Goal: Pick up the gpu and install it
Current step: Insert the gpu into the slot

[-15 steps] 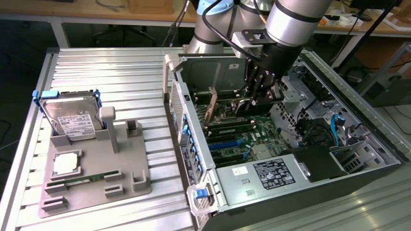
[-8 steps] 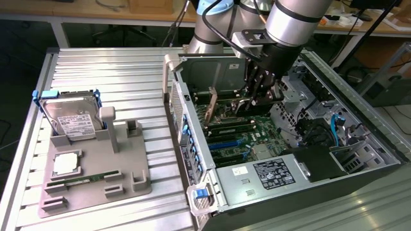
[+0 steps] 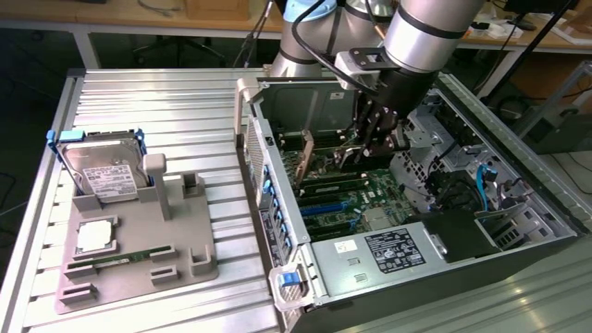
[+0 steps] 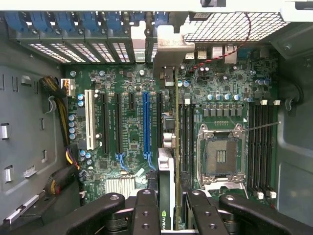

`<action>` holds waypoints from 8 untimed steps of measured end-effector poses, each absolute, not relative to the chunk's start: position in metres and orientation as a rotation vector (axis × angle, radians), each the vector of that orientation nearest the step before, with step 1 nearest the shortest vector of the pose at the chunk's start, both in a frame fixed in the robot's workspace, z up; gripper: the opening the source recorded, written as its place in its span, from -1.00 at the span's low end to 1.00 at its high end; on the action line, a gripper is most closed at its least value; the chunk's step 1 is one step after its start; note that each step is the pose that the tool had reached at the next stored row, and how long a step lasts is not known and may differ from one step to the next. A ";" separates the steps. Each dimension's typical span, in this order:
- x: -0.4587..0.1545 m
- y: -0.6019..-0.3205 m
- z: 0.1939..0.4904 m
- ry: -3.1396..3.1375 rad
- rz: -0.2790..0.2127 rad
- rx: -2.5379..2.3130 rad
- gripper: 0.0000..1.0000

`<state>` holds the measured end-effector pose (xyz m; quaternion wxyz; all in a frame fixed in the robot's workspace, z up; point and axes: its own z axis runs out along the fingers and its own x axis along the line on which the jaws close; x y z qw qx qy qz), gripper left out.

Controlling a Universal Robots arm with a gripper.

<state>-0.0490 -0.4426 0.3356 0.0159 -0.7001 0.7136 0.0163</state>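
One gripper (image 4: 166, 215) is squeezing the gpu (image 4: 167, 181) by its top edge. It holds the card up on its edge inside the open computer case (image 3: 518, 257), right over the motherboard (image 4: 127, 132).

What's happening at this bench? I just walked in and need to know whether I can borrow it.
A robot arm is partway through fitting a gpu into an open computer case. Its end effector is down inside the case, shut on the card, which stands edge-on over the motherboard and its expansion slots. On the tray at the exterior view's left, a hard drive and a memory stick sit in their holders.
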 end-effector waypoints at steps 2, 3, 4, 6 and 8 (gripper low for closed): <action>-0.049 -0.444 0.335 2.220 0.051 -2.178 -0.47; -0.049 -0.445 0.334 2.220 0.050 -2.178 -0.47; -0.049 -0.446 0.334 2.220 0.050 -2.178 -0.47; -0.049 -0.448 0.333 2.220 0.050 -2.178 -0.47; -0.049 -0.450 0.332 2.220 0.050 -2.178 -0.47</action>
